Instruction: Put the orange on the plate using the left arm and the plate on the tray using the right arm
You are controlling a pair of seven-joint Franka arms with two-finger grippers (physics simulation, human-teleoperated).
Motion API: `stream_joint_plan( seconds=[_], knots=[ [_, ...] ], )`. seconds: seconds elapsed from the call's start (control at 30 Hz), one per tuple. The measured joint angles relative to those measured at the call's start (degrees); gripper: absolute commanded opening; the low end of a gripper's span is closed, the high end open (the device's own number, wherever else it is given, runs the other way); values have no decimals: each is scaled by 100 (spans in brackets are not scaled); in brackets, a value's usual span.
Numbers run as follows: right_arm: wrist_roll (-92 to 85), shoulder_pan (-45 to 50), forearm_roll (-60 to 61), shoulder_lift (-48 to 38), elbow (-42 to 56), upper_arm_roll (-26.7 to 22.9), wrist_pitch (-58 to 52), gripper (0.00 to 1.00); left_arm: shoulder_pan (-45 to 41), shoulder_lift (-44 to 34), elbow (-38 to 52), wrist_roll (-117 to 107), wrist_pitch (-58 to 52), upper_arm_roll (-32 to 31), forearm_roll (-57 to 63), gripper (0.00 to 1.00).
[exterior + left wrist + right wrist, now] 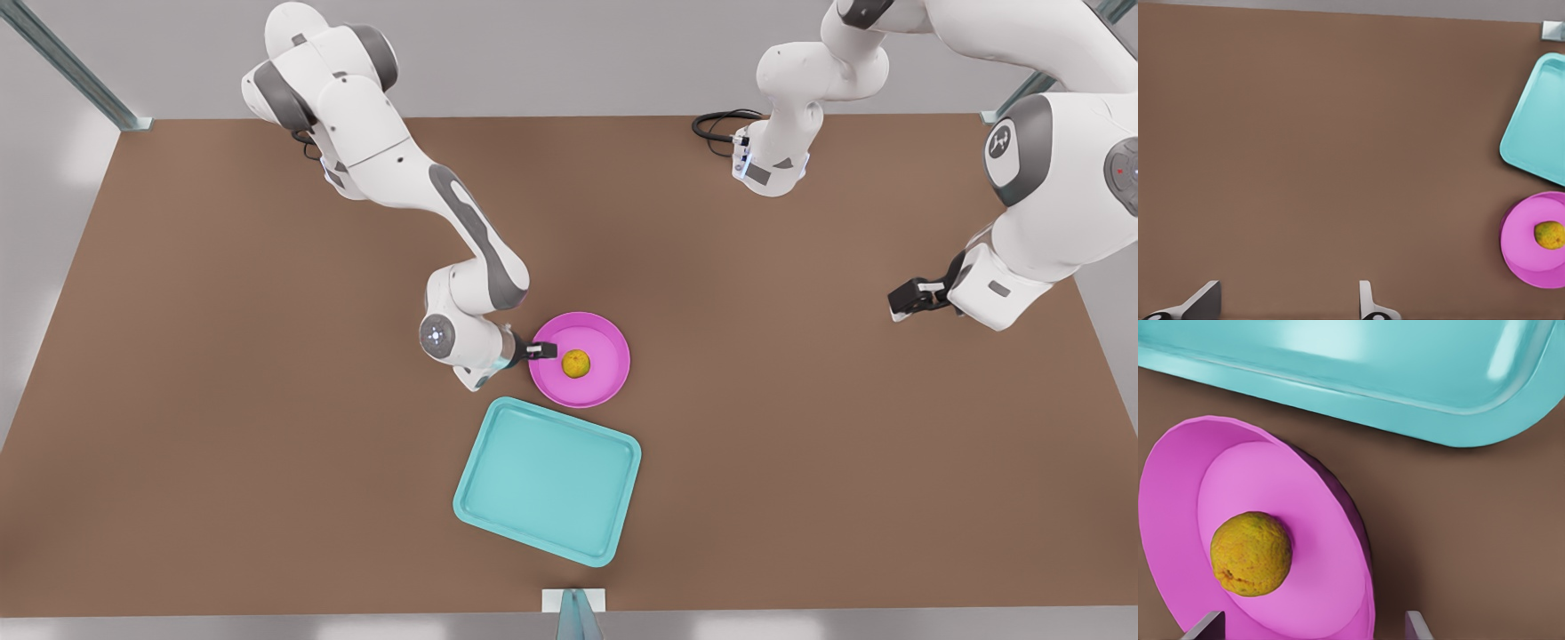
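Small round yellow-orange bumpy orange (576, 363) (1549, 235) (1251, 554): resting in the middle of the round pink-magenta plate (605, 342) (1519, 240) (1311, 520); plate on the brown table (222, 400), just beside the teal rectangular rimmed tray (548, 480) (1538, 127) (1358, 360), not on it; right gripper (542, 349) (1313, 623): at the plate's rim, fingers spread astride it; left gripper (909, 298) (1286, 303): fingers apart, empty, well apart from the plate, waiting.

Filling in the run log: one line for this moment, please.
orange on plate | plate on table beside tray | right hand at plate rim, open | left hand off aside, open, waiting
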Motion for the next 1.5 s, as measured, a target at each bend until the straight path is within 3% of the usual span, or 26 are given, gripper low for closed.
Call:
stream_joint_plan(
  seconds=[0.47, 0.5, 0.67, 1.03, 1.5],
  knots=[
    [-175, -125, -31, 341, 86, -35, -262, 100, 0, -8, -9, 287, -47, 0, -1, 100],
    [-214, -125, -29, 366, 97, -35, -274, 87, 0, -4, -9, 300, -51, 0, -1, 100],
    [-368, -125, -32, 417, 117, -35, -313, 57, 8, 13, -12, 353, -63, 0, -1, 100],
    [-592, -95, -21, 419, 160, -36, -344, 21, 9, 9, -14, 414, -71, 0, -1, 100],
    [-787, -113, 27, 341, 303, -13, -497, 21, -1, 8, 35, 449, -53, 77, 1, 100]
  ],
)
